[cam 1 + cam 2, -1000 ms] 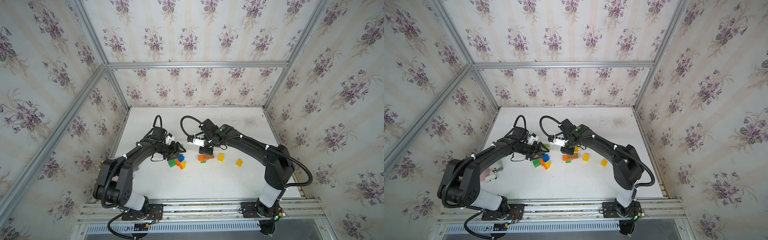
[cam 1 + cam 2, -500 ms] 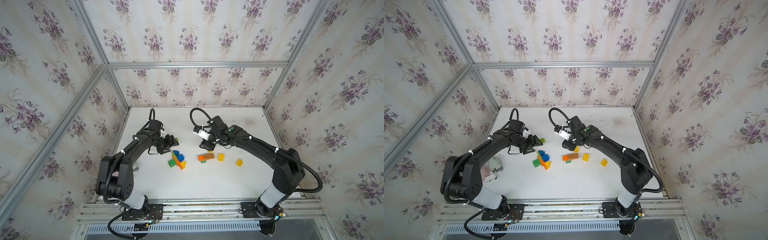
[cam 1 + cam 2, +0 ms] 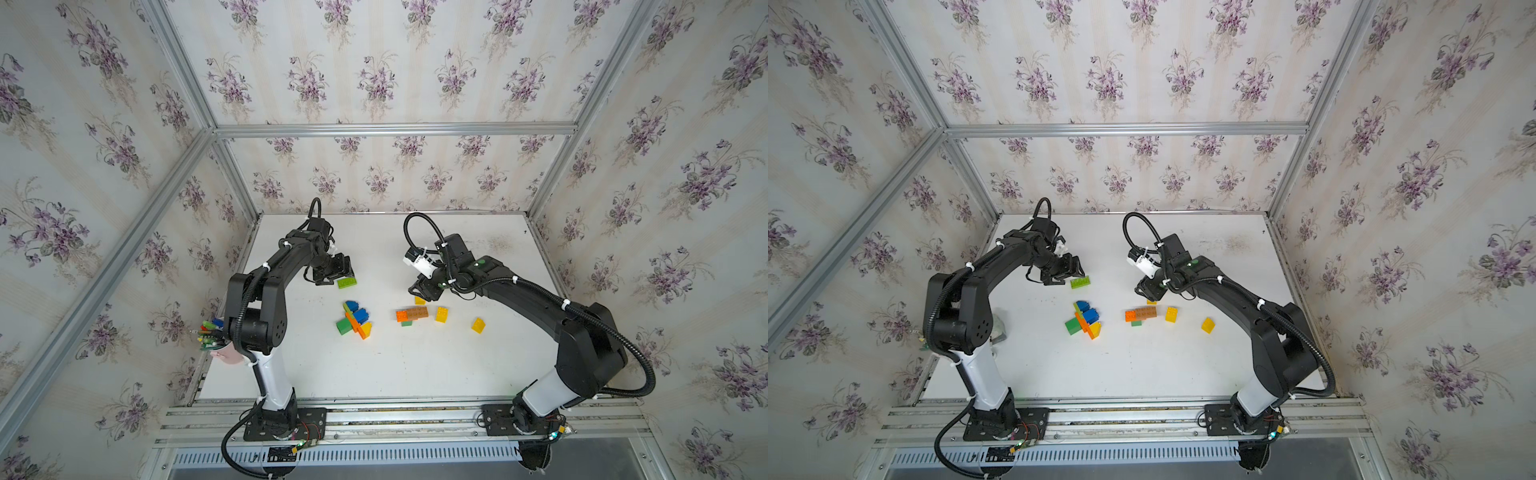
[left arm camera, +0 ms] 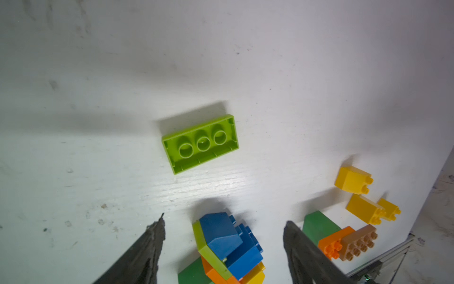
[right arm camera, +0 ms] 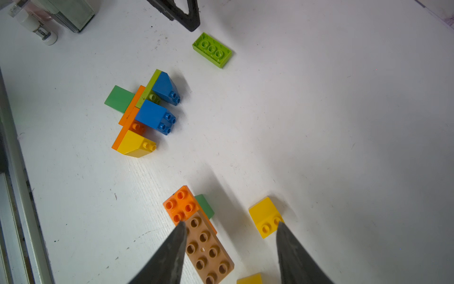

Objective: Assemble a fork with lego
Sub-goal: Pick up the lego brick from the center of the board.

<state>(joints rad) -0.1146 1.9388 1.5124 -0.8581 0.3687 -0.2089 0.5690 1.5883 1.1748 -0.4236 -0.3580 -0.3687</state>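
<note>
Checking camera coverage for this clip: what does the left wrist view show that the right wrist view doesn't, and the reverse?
Left wrist only: a third loose yellow brick, farthest off. Right wrist only: a fingertip of the left gripper by the lime brick, and a white tube. Both: the upturned lime brick, the blue-topped cluster, the orange-brown piece, two loose yellow bricks.

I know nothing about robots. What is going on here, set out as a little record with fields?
Surface: white tabletop
Left jaws: open, empty, near a lime green oblong plastic brick lying hollow side up
Right jaws: open, empty, over a brown oblong plastic brick end to end with an orange square plastic brick
Built cluster: joined blue, green, orange and yellow bricks
Loose: three yellow bricks
</note>
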